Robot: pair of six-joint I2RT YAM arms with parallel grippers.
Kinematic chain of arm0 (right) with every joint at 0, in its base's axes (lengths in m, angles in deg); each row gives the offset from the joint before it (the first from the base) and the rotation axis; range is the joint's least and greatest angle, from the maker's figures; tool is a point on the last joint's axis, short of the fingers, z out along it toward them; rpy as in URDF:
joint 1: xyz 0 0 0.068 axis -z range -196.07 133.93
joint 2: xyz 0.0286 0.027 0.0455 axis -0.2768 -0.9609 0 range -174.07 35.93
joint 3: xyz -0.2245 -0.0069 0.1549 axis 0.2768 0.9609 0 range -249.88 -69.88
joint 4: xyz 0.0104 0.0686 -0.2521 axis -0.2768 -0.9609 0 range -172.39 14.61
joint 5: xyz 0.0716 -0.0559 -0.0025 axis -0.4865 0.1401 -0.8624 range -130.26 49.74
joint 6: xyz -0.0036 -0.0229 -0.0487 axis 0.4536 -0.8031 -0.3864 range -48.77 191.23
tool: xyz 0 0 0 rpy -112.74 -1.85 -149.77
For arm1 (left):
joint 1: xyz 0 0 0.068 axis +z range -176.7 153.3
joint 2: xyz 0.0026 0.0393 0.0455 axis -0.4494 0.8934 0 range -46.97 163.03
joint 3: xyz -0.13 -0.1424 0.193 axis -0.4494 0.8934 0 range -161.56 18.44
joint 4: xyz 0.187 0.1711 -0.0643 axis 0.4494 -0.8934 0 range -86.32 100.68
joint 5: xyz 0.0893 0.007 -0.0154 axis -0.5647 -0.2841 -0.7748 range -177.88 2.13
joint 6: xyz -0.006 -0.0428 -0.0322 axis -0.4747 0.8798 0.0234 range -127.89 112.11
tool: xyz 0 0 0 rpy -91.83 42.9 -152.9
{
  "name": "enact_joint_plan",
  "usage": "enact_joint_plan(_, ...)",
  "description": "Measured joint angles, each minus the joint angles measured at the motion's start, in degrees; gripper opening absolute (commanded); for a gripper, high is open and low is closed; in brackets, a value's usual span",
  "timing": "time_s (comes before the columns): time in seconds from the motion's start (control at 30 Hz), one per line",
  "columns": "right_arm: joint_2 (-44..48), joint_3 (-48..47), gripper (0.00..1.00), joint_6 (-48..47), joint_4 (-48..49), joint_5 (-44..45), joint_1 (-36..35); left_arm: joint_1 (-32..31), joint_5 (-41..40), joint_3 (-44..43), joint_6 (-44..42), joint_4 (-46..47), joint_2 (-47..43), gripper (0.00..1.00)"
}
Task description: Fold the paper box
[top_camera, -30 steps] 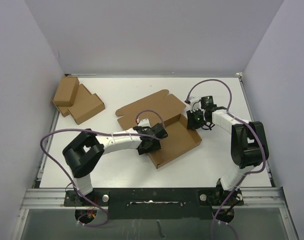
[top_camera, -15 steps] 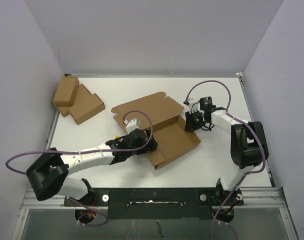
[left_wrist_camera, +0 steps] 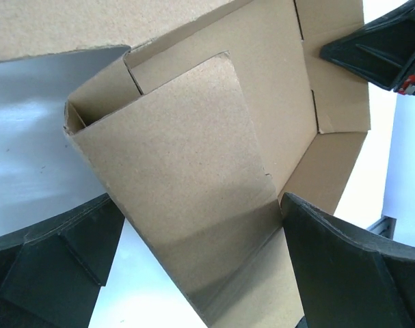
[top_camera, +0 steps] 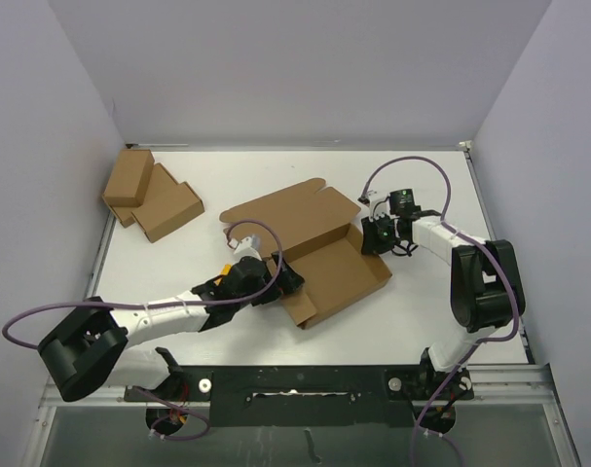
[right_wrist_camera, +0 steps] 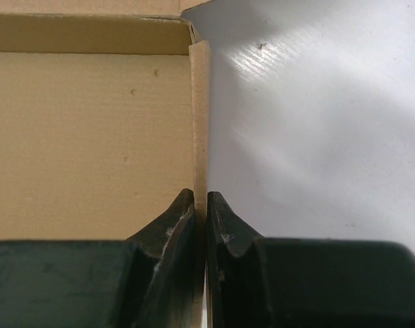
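Observation:
The paper box (top_camera: 336, 269), plain brown cardboard, lies mid-table with its walls partly raised and its lid panel (top_camera: 290, 209) flat behind it. My left gripper (top_camera: 278, 282) is at the box's near left corner and stands wide open. In the left wrist view its fingers (left_wrist_camera: 63, 256) straddle an inward-leaning flap (left_wrist_camera: 186, 171) without pressing on it. My right gripper (top_camera: 374, 236) is shut on the thin edge of the box's right wall (right_wrist_camera: 200, 102), one finger on each side. The right gripper (left_wrist_camera: 381, 44) also shows black at the top right of the left wrist view.
Two smaller brown cardboard boxes (top_camera: 149, 195) lie at the back left of the white table (top_camera: 227, 185). Grey walls enclose the table on three sides. A black rail (top_camera: 295, 384) with the arm bases runs along the near edge. Purple cables loop off both arms.
My left gripper has opened wide and risen a little at the box's near left corner. Its arm has swung low to the left. The right gripper keeps its grip.

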Motion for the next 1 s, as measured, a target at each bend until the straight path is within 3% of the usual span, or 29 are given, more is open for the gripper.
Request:
enact_joint_plan(0.6, 0.22, 0.15, 0.07, -0.04, 0.76, 2.91, -1.07, 1.03, 3.17, 11.74, 0.68, 21.46, -3.17, 0.98)
enact_joint_plan(1.0, 0.22, 0.15, 0.07, -0.02, 0.79, 3.85, -1.4, 1.4, 3.39, 13.66, 0.33, 26.4, -5.33, 0.98)
